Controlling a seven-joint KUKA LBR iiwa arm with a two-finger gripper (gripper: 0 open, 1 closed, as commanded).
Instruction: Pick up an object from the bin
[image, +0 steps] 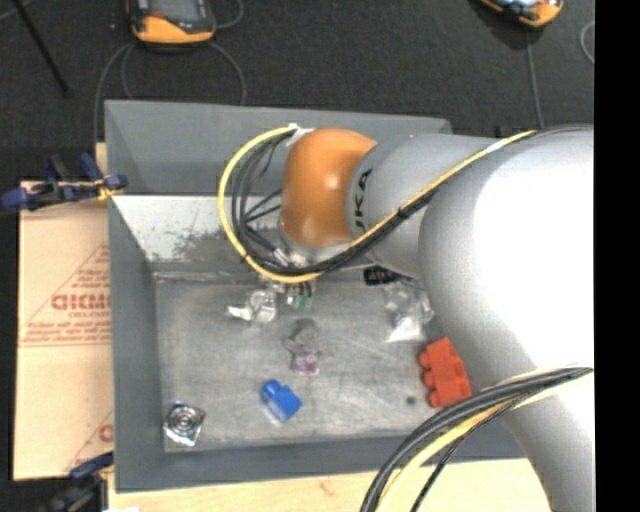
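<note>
In the camera view, the hand (290, 292) is seen under the arm's orange cover (318, 185), just beyond the small purple piece (304, 358) on the floor of the grey bin (135, 330). Whether it is released or clenched cannot be told. A clear crumpled piece (253, 309) lies beyond and view-left of the purple piece, beside the hand. A blue block (281, 399) is found just nearer than the purple piece, and a red brick (443, 372) lies to its view-right.

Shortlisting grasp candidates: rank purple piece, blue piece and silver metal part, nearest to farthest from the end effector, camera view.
From the end effector:
1. Purple piece, just below it in the view, about the middle.
2. Blue piece, lower still, slightly left.
3. Silver metal part, the view's lower left corner.
</note>
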